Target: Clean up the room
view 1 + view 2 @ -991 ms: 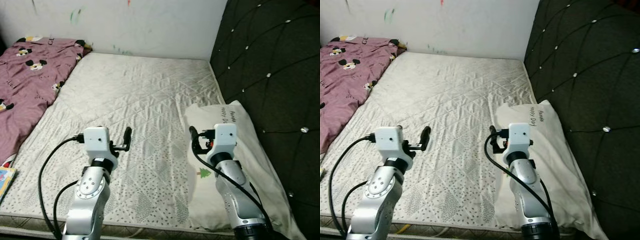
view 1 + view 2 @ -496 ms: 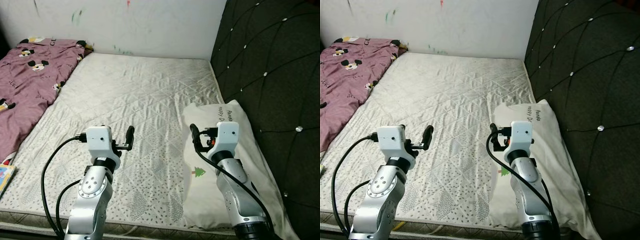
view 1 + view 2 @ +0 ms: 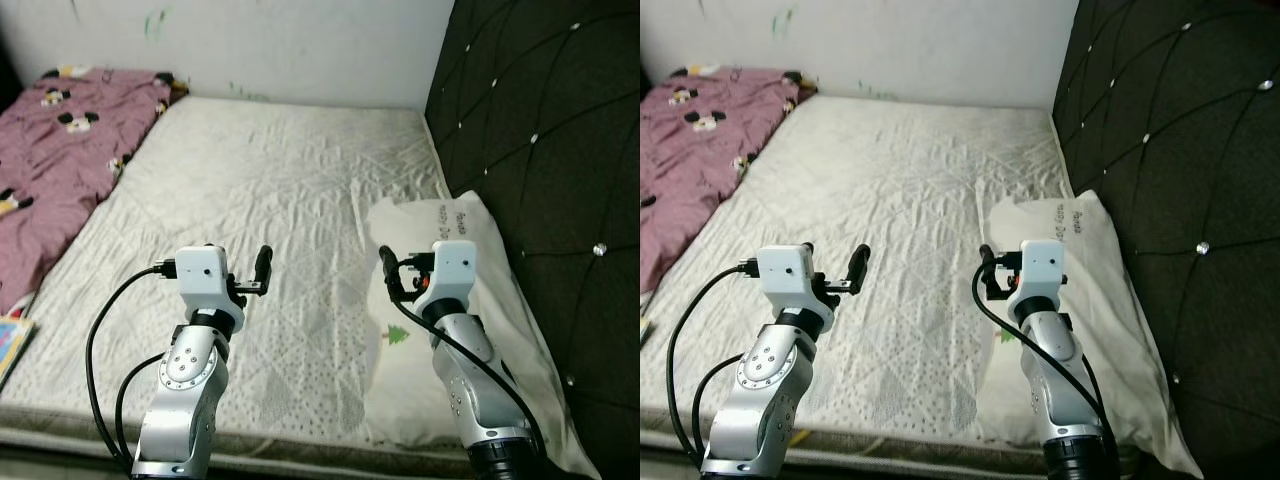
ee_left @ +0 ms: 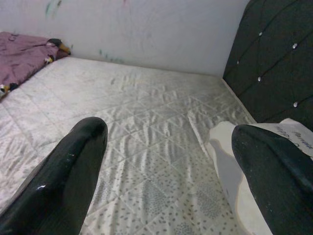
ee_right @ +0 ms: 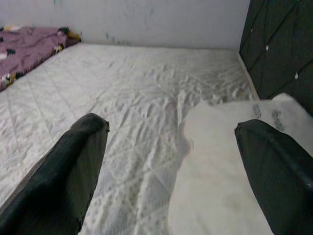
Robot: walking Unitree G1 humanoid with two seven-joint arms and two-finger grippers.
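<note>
I'm holding both arms up over the quilted off-white mattress, nothing grasped yet. Left end effector and right end effector both spread wide, empty. Likely target: the soft white pillow with small tree print, lower right of frame against the dark tufted headboard. Next I'm probably lowering the right arm to pinch it. Crumpled maroon cartoon-print blanket upper left.

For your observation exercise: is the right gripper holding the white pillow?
No. The right gripper hangs open above the pillow, holding nothing.
</note>
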